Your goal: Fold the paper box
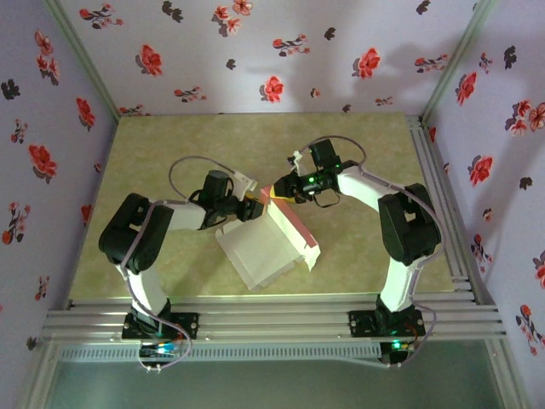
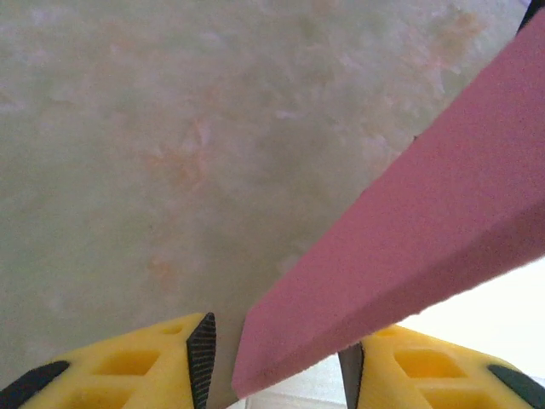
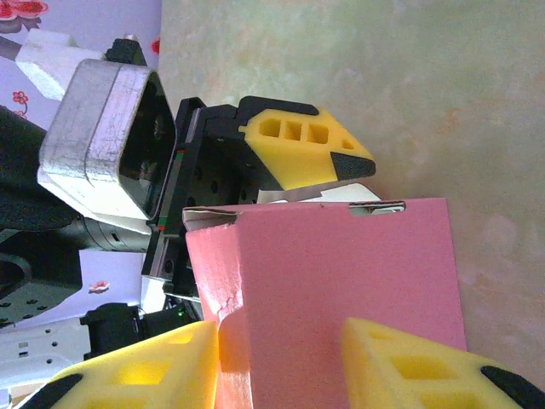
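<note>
The paper box (image 1: pixel 264 251) is seen on the table (image 1: pixel 366 145), about mid-table and toward the near edge, with its pale grey-white face turned up. A salmon pink wall is raised along the box's right side, running from its far corner down to its near right corner. The left gripper (image 1: pixel 251 209) is placed at the box's far corner. In the left wrist view a pink panel of the box (image 2: pixel 426 221) is seen slanting in from the right, its low corner set between the fingers of that gripper (image 2: pixel 277 354). A gap is left between the left pad and the card, so the jaws are read as apart and the panel is not pinched. The right gripper (image 1: pixel 285 192) is placed at the box's far corner, on the pink wall. In the right wrist view the pink face (image 3: pixel 341 264) is spread across the space between the yellow fingers of that gripper (image 3: pixel 277 341). It cannot be told whether it is clamped there. A yellow finger (image 3: pixel 298 149) of the left gripper is seen just above the box's top edge. A small notched tab is visible on that edge.
</note>
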Robot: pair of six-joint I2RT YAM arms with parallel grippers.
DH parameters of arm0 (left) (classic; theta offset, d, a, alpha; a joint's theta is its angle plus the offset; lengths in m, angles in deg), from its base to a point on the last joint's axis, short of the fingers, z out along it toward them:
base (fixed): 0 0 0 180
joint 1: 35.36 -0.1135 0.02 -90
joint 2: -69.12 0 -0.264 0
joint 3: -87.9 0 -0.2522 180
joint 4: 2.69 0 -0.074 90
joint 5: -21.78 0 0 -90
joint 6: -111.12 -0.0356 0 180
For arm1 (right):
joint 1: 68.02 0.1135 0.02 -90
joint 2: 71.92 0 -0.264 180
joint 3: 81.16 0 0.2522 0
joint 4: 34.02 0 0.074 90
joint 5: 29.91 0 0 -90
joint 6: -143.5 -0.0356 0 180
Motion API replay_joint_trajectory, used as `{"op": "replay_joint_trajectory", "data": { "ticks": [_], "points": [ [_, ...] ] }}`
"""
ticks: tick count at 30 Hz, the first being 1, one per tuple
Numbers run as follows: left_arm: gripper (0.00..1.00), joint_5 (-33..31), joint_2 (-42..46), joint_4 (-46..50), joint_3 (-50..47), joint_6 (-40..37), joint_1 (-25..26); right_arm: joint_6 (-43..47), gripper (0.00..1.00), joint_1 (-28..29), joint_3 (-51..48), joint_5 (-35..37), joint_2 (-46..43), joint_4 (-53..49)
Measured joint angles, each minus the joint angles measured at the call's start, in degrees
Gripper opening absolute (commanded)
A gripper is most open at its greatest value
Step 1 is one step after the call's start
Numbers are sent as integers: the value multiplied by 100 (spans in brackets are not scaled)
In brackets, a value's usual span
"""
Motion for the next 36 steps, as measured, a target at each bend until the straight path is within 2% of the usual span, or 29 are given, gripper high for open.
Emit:
{"op": "replay_joint_trajectory", "data": {
  "ticks": [8, 14, 24, 29, 36],
  "points": [
    [31, -179, -181, -321, 35, 79, 94, -157, 43, 2, 2, 2, 0, 46],
    [25, -551, -214, -501, 42, 109, 216, -452, 43, 9, -20, 79, 0, 264],
    [22, -1207, -225, -804, 0, 289, 402, -1054, 42, 105, -308, 306, -76, 918],
    [19, -1403, -232, -955, -57, 339, 450, -1412, 40, 109, -446, 350, -103, 1250],
    [19, -1569, -238, -1241, -190, 518, 468, -1665, 40, 131, -516, 391, -109, 1497]
  ]
}}
